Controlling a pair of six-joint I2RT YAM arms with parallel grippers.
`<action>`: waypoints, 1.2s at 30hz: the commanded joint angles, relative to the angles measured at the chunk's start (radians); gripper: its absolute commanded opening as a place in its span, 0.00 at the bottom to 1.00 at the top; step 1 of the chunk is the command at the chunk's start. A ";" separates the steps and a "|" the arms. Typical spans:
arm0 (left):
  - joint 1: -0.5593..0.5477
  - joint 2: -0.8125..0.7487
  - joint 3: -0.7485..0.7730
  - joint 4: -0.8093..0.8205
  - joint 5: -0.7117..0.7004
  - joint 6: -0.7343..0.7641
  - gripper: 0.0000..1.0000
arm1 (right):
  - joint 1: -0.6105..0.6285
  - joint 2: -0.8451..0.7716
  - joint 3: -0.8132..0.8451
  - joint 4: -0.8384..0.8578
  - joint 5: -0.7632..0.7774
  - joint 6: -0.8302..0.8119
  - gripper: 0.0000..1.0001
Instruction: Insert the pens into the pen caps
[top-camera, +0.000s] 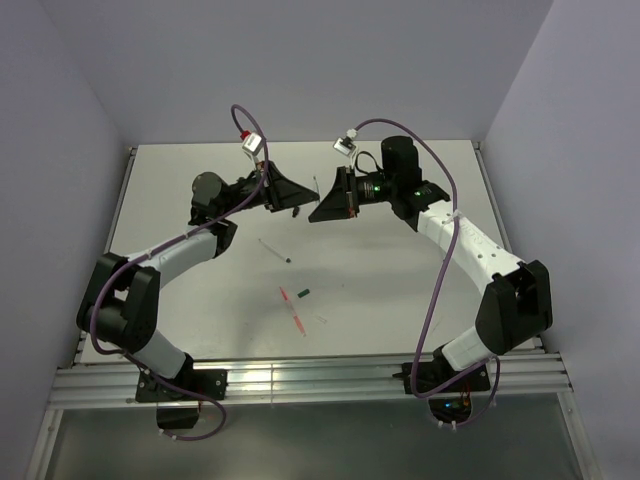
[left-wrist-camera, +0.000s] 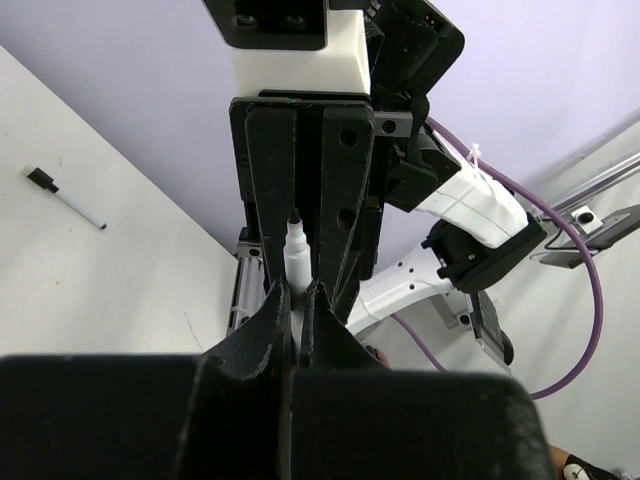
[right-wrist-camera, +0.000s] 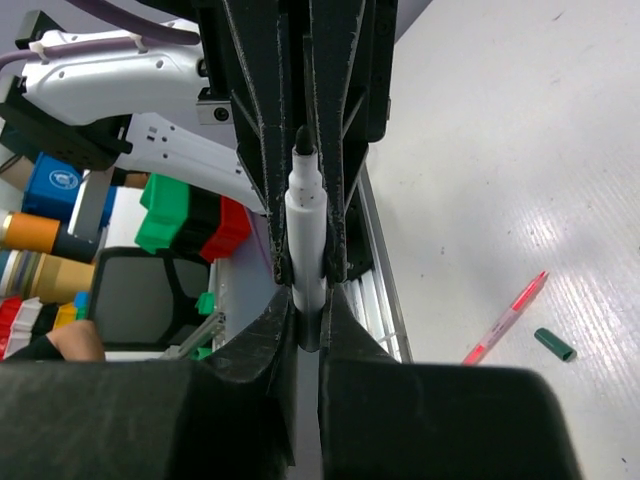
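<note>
The right gripper (right-wrist-camera: 307, 315) is clamped on a thin whitish-grey pen (right-wrist-camera: 304, 215), which stands crosswise to its black fingers (right-wrist-camera: 345, 330), the small dark tip pointing toward the wrist camera's side. The left gripper (left-wrist-camera: 297, 300) meets it head-on. Its own fingers (left-wrist-camera: 268, 320) are drawn nearly together on either side of the same pen's tip end, though the pictures cannot show whether they press on it. Both grippers hang above the pale table (top-camera: 400, 270). On the table, on the base side of the grippers, lies a second whitish-grey pen (left-wrist-camera: 72, 203) with a black piece at one end. Farther toward the bases are a red-pink pen (right-wrist-camera: 505, 318) and, just beside it, a short dark green cap (right-wrist-camera: 553, 344), the two apart.
</note>
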 joint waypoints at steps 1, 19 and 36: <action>0.003 -0.036 -0.009 -0.029 0.019 0.046 0.05 | -0.007 -0.018 0.016 0.045 -0.012 0.008 0.00; 0.181 0.145 0.842 -1.423 -0.547 1.199 0.99 | -0.224 -0.080 0.037 -0.399 0.205 -0.354 0.00; 0.108 0.525 1.117 -1.700 -0.775 1.234 0.99 | -0.274 -0.133 0.051 -0.589 0.472 -0.617 0.00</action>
